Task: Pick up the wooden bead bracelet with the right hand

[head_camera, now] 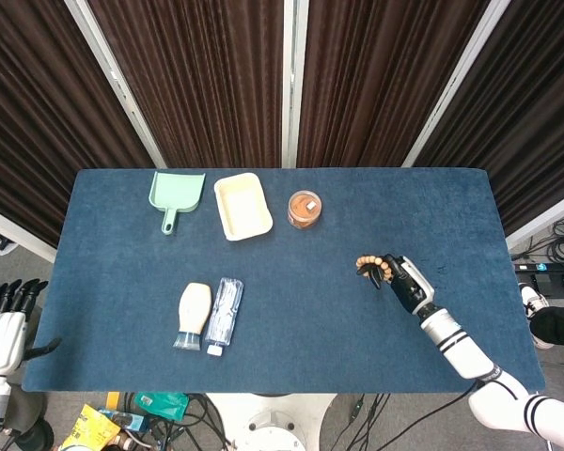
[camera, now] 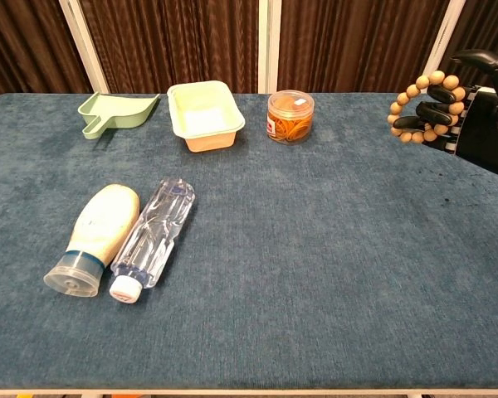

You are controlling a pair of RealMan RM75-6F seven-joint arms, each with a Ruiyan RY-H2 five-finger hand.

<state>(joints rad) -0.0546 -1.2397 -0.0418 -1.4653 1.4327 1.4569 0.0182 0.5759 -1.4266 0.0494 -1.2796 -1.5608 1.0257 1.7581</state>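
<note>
The right hand [camera: 473, 116] grips the bead bracelet [camera: 422, 108] above the worktop [camera: 315, 249] near its right edge; the left hand [head_camera: 5, 329], seemingly open, hangs off its left edge.

right hand [head_camera: 404, 279] holding bead bracelet [head_camera: 368, 264], blue table [head_camera: 357, 197]

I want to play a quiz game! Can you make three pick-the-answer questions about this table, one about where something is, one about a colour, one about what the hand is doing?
1. What lies right beside the squeeze bottle?
A clear water bottle
B dustpan
C jar

2. What colour is the dustpan?
A red
B green
C black

3. What is the right hand doing?
A resting flat on the table
B holding the bead bracelet up
C touching the jar

Answers:
1 A, the clear water bottle lies alongside it.
2 B, it is pale green.
3 B, the fingers go through the bead ring, above the table.
</note>
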